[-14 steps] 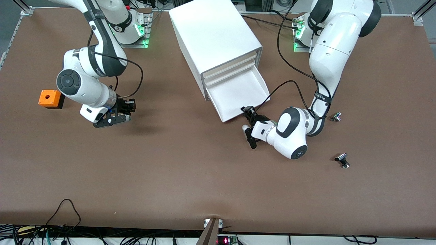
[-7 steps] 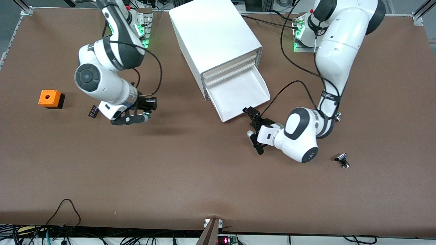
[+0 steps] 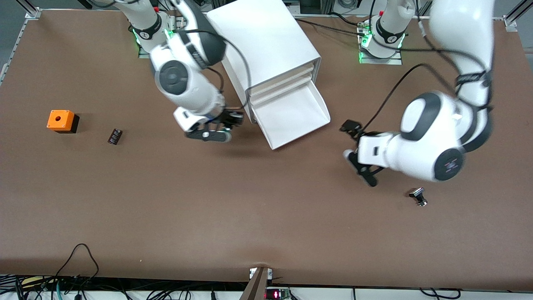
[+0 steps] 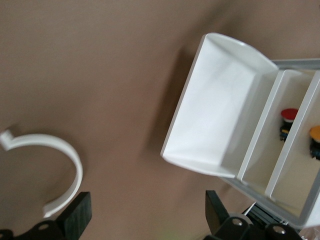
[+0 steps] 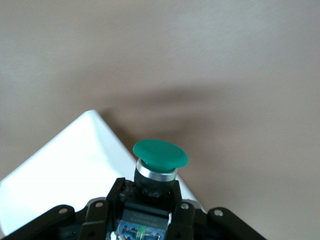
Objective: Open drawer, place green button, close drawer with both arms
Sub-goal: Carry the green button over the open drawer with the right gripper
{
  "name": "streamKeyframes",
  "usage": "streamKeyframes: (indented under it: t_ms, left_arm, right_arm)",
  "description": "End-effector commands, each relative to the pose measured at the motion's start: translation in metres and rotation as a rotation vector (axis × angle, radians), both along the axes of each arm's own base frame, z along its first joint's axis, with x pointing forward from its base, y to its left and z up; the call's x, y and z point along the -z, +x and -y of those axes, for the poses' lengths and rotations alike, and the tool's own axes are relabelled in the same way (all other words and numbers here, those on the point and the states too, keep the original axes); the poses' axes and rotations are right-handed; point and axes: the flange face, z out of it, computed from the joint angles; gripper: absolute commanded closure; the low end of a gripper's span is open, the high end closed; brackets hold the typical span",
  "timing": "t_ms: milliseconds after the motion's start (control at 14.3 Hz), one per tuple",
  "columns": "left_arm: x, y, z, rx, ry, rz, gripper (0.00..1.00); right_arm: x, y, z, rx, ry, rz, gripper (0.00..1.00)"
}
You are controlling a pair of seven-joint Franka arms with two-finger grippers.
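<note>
Spanning brown table (image 3: 250,216): right gripper (image 3: 225,127) clutching button (image 5: 160,155), left gripper (image 3: 360,154) spread.

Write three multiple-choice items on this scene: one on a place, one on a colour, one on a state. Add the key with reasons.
1. Where is the orange box?
A. in the drawer
B. on the table toward the right arm's end
C. on top of the cabinet

2. What colour is the cap of the button in the right gripper?
A. green
B. yellow
C. black

3. What state is the lowest drawer in?
A. shut
B. taken out of the cabinet
C. pulled open and empty

Key: 1 B, it sits on the tabletop at that end. 2 A, the right wrist view shows a green cap. 3 C, the tray juts out of the cabinet, showing only its bare white floor.
</note>
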Motion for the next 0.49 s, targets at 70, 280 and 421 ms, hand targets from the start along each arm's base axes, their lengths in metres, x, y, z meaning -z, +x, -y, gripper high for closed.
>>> streamKeyframes:
  t_ms: [70, 280, 421]
  left_arm:
    - [-0.036, -0.003, -0.062, -0.208, 0.152, 0.007, 0.00]
    - [-0.048, -0.001, -0.101, -0.425, 0.264, -0.014, 0.00]
    - [-0.056, -0.003, -0.104, -0.531, 0.356, -0.007, 0.00]
  right_arm:
    - [0.012, -0.018, -0.091, 0.052, 0.004, -0.005, 0.83]
    - [0.032, -0.055, -0.150, 0.076, -0.020, 0.054, 0.83]
    - [0.050, -0.076, -0.172, 0.072, -0.021, 0.068, 0.82]
